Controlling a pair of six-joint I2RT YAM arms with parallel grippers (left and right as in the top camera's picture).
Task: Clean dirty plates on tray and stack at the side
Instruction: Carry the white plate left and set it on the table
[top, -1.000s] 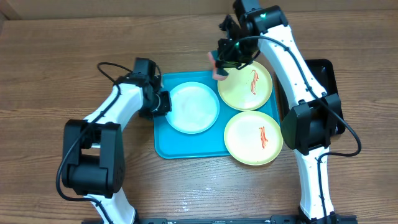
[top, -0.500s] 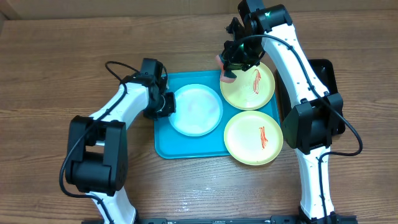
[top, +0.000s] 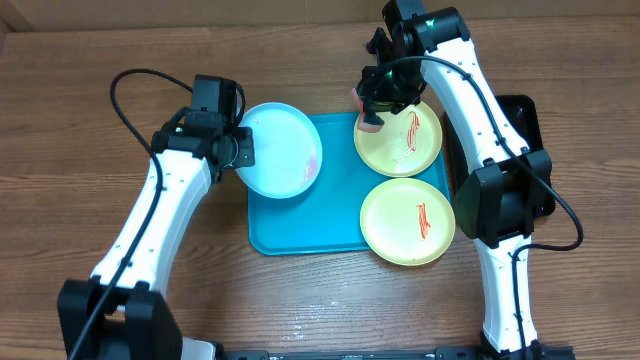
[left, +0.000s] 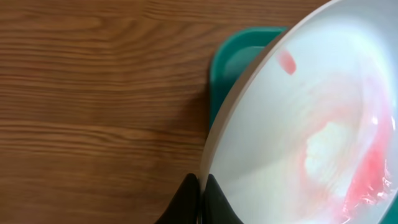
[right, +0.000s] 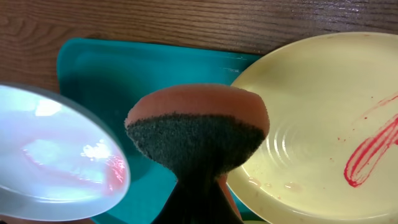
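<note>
Round white plate (left: 311, 124), pinched by left gripper (left: 200, 190), is shown pink-smeared at the wrist, faintly overhead; orange dark-faced sponge (right: 198, 127) is squeezed by right gripper (top: 370, 108)

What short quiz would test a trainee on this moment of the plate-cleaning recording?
1. True or false: the left gripper holds the white plate by its rim, lifted and tilted.
2. What is the right gripper holding? A. sponge B. cloth C. spoon
3. How many yellow plates show red streaks?

Key: 1 true; 2 A; 3 two.
</note>
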